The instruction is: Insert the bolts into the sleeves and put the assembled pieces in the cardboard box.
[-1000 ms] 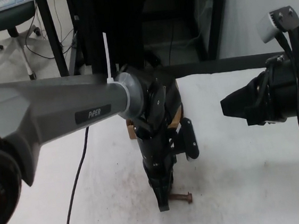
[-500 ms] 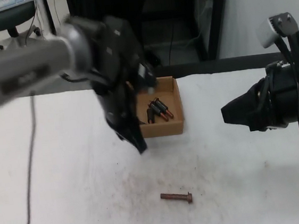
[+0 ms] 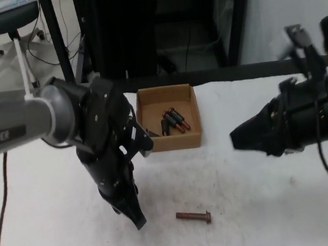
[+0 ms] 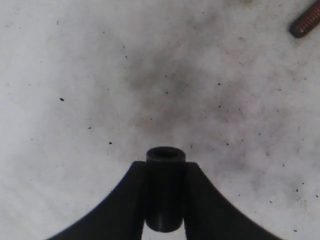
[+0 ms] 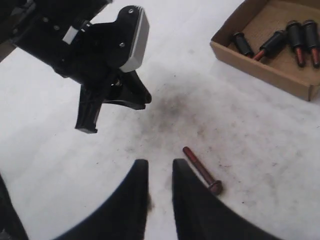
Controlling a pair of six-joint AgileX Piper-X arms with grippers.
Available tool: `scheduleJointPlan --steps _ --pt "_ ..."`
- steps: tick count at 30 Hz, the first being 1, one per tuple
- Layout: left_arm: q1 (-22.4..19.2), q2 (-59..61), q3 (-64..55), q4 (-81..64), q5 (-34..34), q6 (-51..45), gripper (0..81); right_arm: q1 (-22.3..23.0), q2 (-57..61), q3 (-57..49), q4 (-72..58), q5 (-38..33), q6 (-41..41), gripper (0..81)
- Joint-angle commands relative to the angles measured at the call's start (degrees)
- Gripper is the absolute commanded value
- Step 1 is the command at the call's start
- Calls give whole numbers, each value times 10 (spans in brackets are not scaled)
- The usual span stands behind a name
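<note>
A black sleeve [image 4: 165,200] stands clamped between the fingers of the left gripper [image 4: 166,172], its open end facing away from the white bench [image 3: 266,206], with the loose copper bolt [image 3: 193,215] lying flat on the bench just beside that gripper. Behind them sits the cardboard box [image 3: 172,141], with several assembled pieces [image 3: 174,120] lying inside it. The right gripper [image 5: 160,167] hangs above the bench near the bolt, its fingers a narrow gap apart and holding nothing.
</note>
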Motion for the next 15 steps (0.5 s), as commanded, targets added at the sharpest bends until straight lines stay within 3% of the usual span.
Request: scheduleJointPlan --steps 1,11,13,15 --pt "-2 -8 14 -35 -7 -17 3 16 -1 -1 -5 8 3 167" --pt "-2 0 15 -38 -1 -15 0 37 -1 -3 -6 19 28 167" --pt "-2 0 15 -34 19 -15 39 37 -1 -4 -6 19 28 167" --pt "-2 0 15 -27 41 -15 142 37 -1 -5 -6 19 28 167"
